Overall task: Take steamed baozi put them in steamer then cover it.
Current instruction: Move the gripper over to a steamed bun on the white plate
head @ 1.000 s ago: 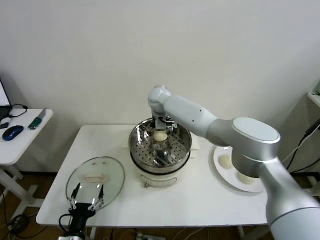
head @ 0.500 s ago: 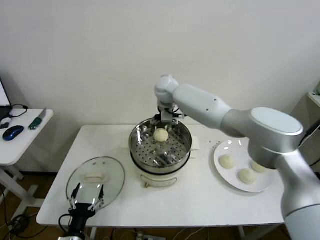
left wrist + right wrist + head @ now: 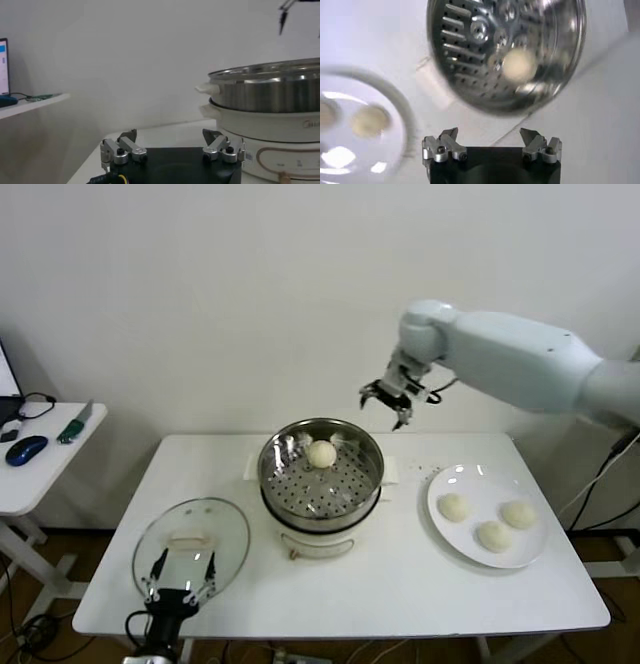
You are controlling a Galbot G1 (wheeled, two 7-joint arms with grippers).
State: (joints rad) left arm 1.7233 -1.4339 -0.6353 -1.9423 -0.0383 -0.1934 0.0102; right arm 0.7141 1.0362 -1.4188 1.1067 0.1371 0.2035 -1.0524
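Baozi (image 3: 321, 453) sits alone in steamer (image 3: 321, 484), at 12 o'clock of its floor. Three more lie on plate (image 3: 488, 550), 3 o'clock of steamer. Right gripper (image 3: 386, 401) hangs empty above, fingers apart. Left gripper (image 3: 181, 574), fingers apart, hangs over cover (image 3: 190, 536) at 8 o'clock.

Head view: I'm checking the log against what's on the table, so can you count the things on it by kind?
Buns: 4 (one in the steamer, three on the plate)
Steamer: 1
Glass lid: 1
Plate: 1
Total: 7
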